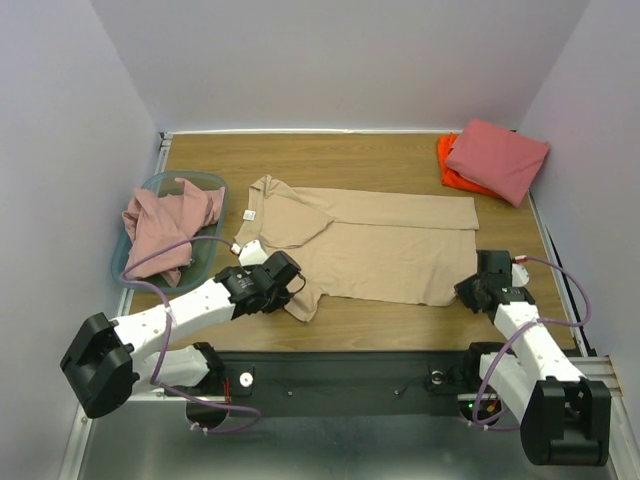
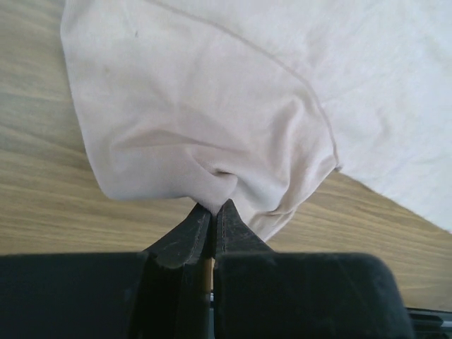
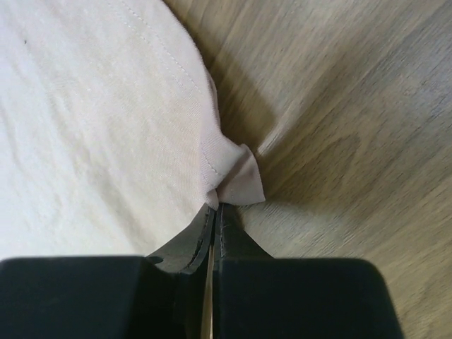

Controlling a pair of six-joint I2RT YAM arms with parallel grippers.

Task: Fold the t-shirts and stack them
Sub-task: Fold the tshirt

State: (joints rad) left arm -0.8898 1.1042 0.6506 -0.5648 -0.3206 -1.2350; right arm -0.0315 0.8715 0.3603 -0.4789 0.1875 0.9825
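Counter: a wood-grain counter (image 1: 370, 160) carries all four shirts and the bin; both arms reach in from its near edge.
Tan shirt: a tan short-sleeved cotton t-shirt (image 1: 390, 245) lies spread flat across the middle of the counter. Its collar points toward the left edge and its hem toward the right edge. Its far long side looks folded in over the body.
Left end effector: the left end effector (image 2: 214, 208) is closed on the near sleeve of the tan t-shirt, close to the near edge and left of centre. In the left wrist view the cloth puckers into creases right at the pinched tips.
Right end effector: the right end effector (image 3: 217, 207) is clamped on the near hem corner of the tan t-shirt, toward the near right corner of the counter. A small bunched flap of stitched hem stands out just past its tips.
Bin: a translucent teal plastic bin (image 1: 215, 185) sits against the left edge.
Pink shirt: a dusty pink crumpled t-shirt (image 1: 165, 225) lies heaped in the bin, part of it draped over the rim.
Stack: a salmon-red folded t-shirt (image 1: 497, 155) rests on top of a bright orange folded t-shirt (image 1: 452, 172) in the far right corner. The orange one shows only along the stack's left side.
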